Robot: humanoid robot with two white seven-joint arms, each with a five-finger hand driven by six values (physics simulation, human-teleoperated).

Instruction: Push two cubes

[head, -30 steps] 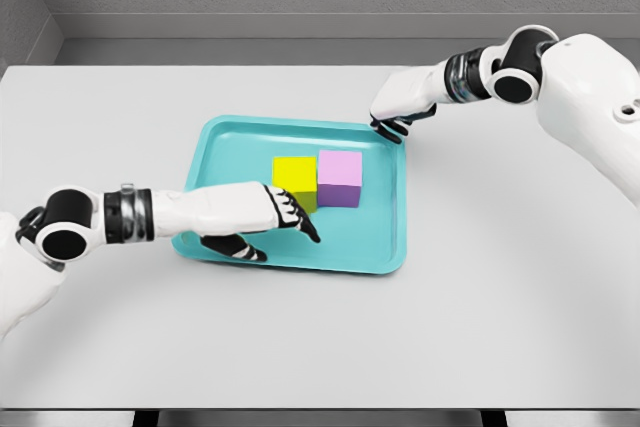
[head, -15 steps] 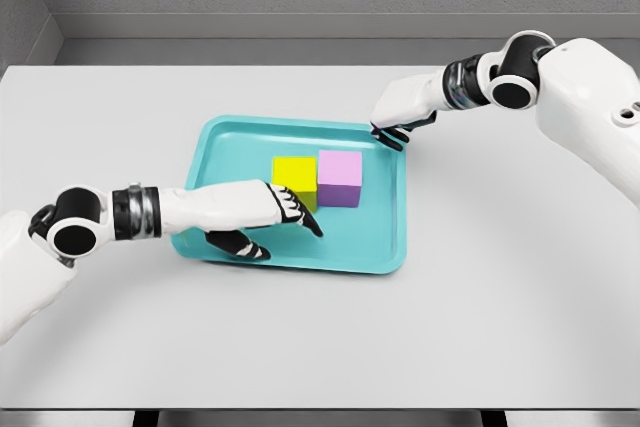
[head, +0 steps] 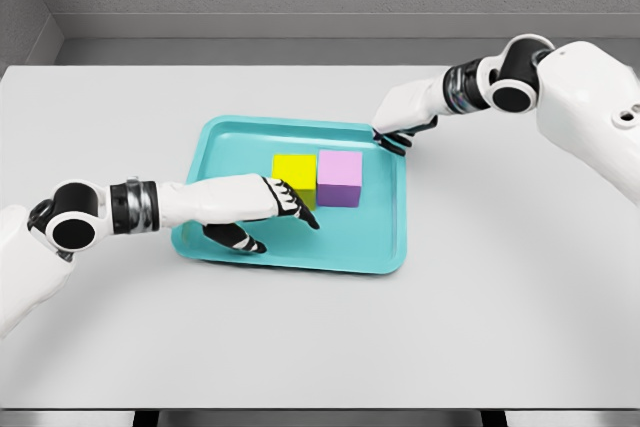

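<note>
The yellow cube (head: 293,169) and pink cube (head: 340,175) sit side by side, touching, in the blue tray (head: 385,242) on the worktop (head: 500,277). The left hand (head: 255,209), fingers stretched out flat and holding nothing, is right by the yellow cube. The right hand (head: 400,117) has its fingers on the tray's far corner

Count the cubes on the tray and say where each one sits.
2. The yellow cube sits near the middle of the teal tray, partly covered by the left hand. The pink cube stands right beside it, on its right. No others show.
</note>
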